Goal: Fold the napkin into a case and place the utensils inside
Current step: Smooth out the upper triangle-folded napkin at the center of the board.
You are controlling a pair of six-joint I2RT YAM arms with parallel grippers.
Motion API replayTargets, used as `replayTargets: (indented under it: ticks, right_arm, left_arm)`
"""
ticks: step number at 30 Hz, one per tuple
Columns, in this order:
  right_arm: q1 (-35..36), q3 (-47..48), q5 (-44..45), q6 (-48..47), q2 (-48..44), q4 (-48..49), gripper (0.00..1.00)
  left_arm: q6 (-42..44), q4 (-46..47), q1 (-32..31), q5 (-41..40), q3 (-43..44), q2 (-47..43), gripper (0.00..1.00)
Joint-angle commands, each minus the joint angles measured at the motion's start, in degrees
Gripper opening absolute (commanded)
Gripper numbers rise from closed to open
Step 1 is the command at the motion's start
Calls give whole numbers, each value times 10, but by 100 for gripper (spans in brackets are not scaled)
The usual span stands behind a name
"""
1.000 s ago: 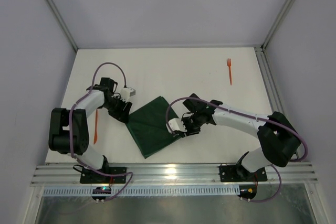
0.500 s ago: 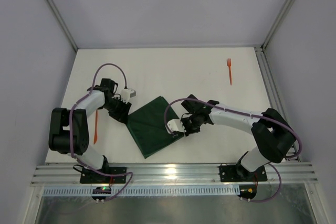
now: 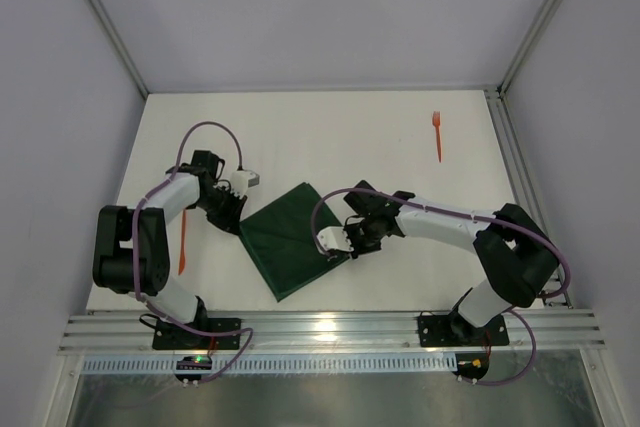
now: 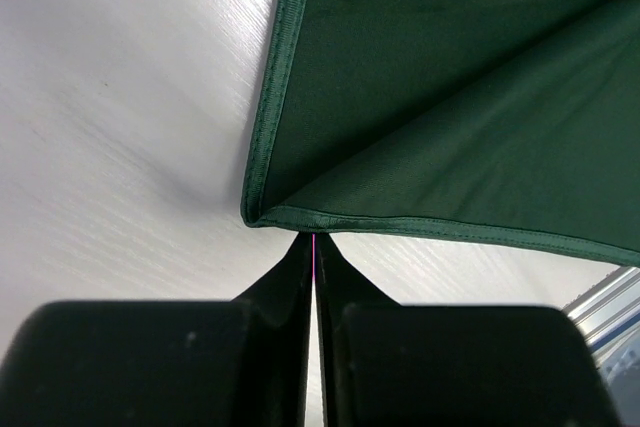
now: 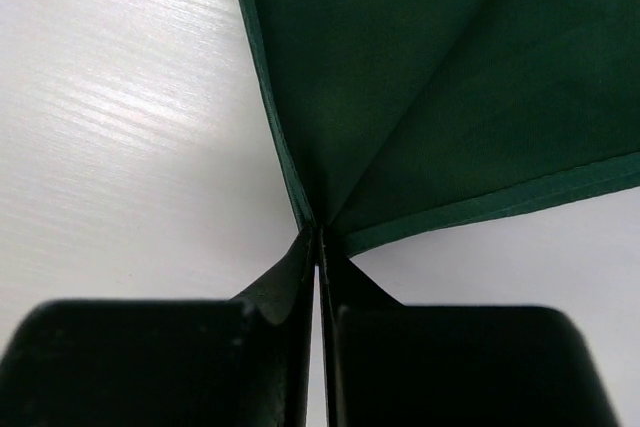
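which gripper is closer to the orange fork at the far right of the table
Right. The right gripper pinches the napkin's right corner, nearer the fork; the left gripper holds the opposite corner.

The left fingers (image 4: 286, 277), apart a second ago, have shut on the hem at the left corner of the napkin (image 3: 292, 239); the right fingers (image 5: 286, 272) have likewise closed, pinching the cloth's right corner so that it puckers at their tips; the right arm's elbow has swung a little leftward and its wrist has crept in with it; the napkin's left corner has slid slightly towards the left arm.
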Motion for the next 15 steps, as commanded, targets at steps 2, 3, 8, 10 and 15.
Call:
replayTargets:
  ticks: [2,3,8,10,15]
  right_arm:
    - [4,3,22,30,-12,37,4]
    - [4,-2,27,38,-26,58,4]
    - [4,-54,70,98,-65,131,4]
    - [3,-74,78,114,-84,164,4]
    - [4,-108,123,158,-113,233,4]
  left_arm:
    - [10,10,-2,-1,-5,-12,0]
    - [10,11,-1,-4,-7,-13,0]
    - [13,13,-1,-22,-15,-20,0]
    - [13,14,-1,-29,-16,-21,0]
    - [13,16,-1,-49,-23,-21,0]
